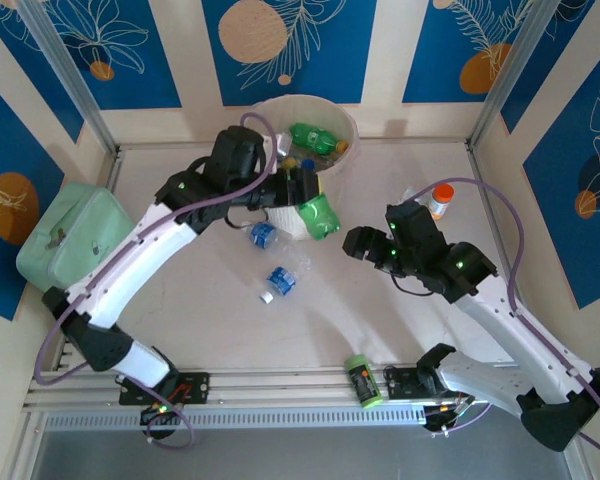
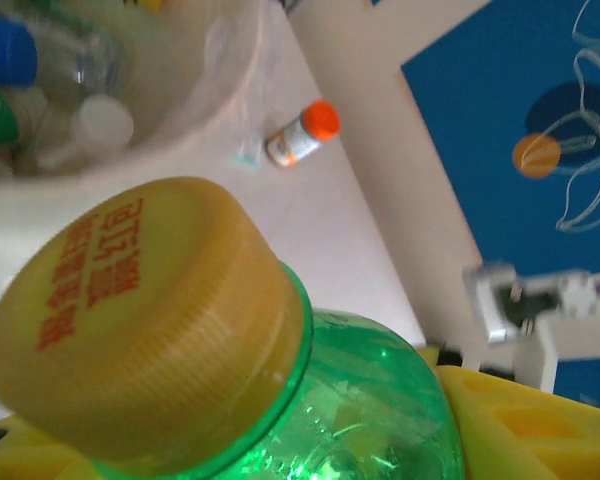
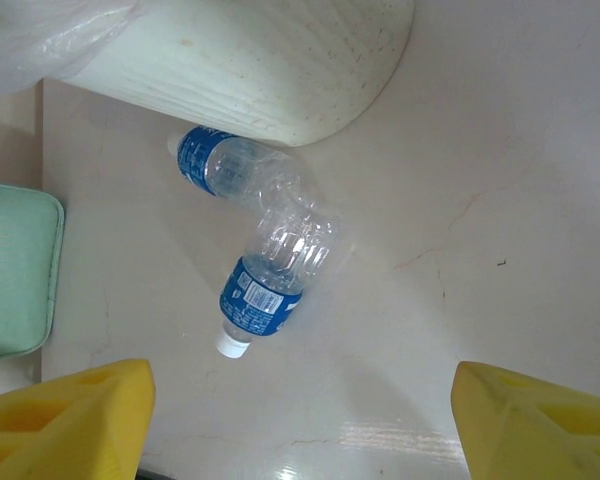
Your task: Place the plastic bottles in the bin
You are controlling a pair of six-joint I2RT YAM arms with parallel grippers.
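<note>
Now my left gripper [image 1: 308, 190] is clamped on a yellow-capped green bottle [image 1: 320, 216] beside the bin [image 1: 332, 104]. My right gripper [image 3: 300, 420] hangs spread above a clear blue-labelled bottle [image 3: 280, 262].

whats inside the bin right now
The bin holds a green bottle on top, plus a blue-capped clear bottle and a white-capped one. The left gripper and the yellow-capped bottle it holds cover the near side; anything underneath is hidden.
</note>
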